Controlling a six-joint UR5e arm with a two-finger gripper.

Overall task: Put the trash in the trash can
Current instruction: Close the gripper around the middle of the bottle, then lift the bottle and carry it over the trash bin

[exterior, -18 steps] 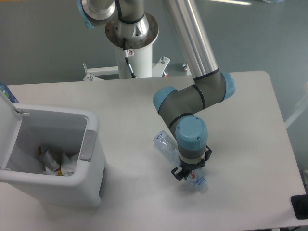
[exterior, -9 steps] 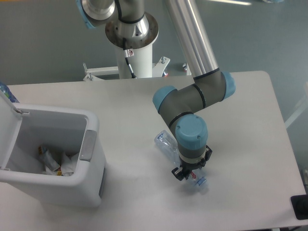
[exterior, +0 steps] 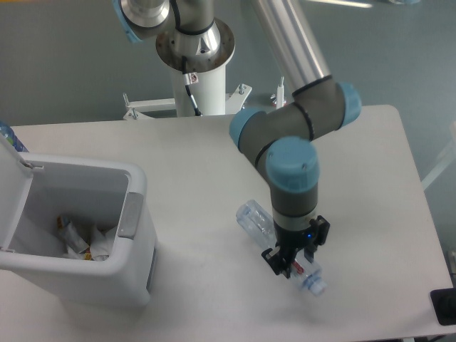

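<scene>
The clear plastic water bottle (exterior: 267,229) is held on its side above the white table (exterior: 370,178), directly beneath the UR5e arm's two-finger gripper (exterior: 293,265), its long axis running on a diagonal from a transparent base up and to the left of the gripper to a capped neck poking out just below and to the right of it. The gripper's black fingers stand one on each side of the bottle's labelled middle, across that axis rather than along it, and they look pressed onto the bottle, and the bottle is clear of the tabletop. The open white trash can (exterior: 135,187) stands well apart, far to the left of the gripper, its hinged lid (exterior: 13,187) thrown back. Crumpled paper trash (exterior: 85,239) already lies at its bottom. Judging from this layout, the bottle is the last piece out, and the carry ahead runs leftward and must clear the can's grey-stripped near rim.
</scene>
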